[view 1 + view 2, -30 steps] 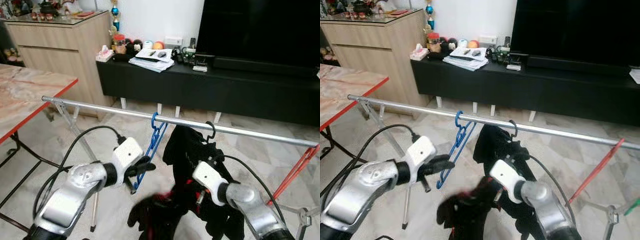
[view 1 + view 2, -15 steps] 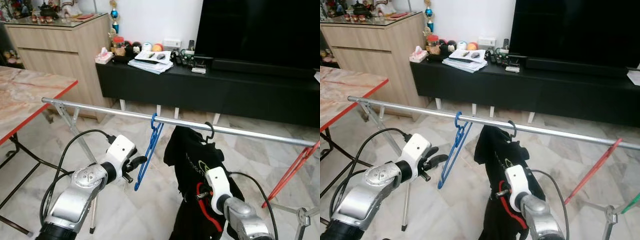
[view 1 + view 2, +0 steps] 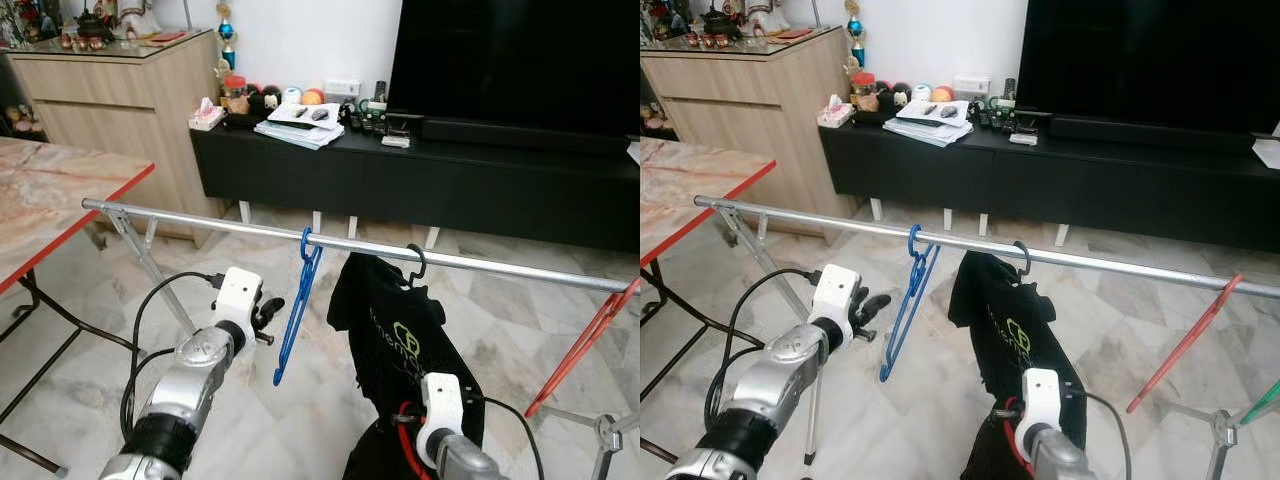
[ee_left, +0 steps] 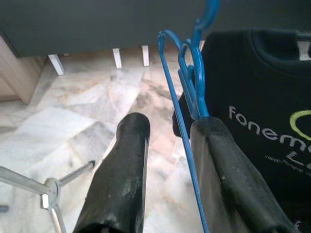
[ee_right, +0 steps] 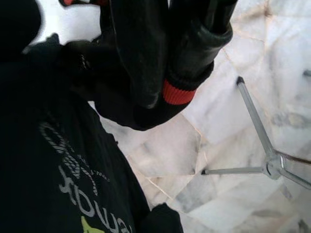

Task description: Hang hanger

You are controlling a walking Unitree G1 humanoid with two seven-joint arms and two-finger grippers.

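**Blue hanger on the rail, left gripper spread just beside it**

The blue hanger (image 3: pixel 296 309) hangs by its hook from the metal rail (image 3: pixel 200 220), which runs across the room in front of the black TV cabinet (image 3: pixel 420 180). The hanger tilts, its lower end swinging out below the rail toward the robot. Next along the rail, to the hanger's right, a black T-shirt (image 3: pixel 400 335) with pale lettering hangs on a black hook (image 3: pixel 418 262); the two hang close but apart at the rail.

The left gripper (image 3: pixel 268 318) sits below the rail, just to the left of the hanger's shaft. In the left wrist view its two fingers (image 4: pixel 121 179) are spread, with marble floor showing through the gap. The hanger's blue wire (image 4: pixel 187 111) runs along the inner edge of one finger, very close to it or touching; which of the two cannot be told. Nothing is pinched between the fingers.

The right gripper (image 5: pixel 165 53) is low, under the rail and in front of the T-shirt's lower part. Its wrist view shows the black fingers, with a red band of knit cloth by them, right beside the shirt's cloth; whether they are apart or together cannot be told. One leg of the rail's stand (image 5: pixel 252 126) lies on the floor past them.
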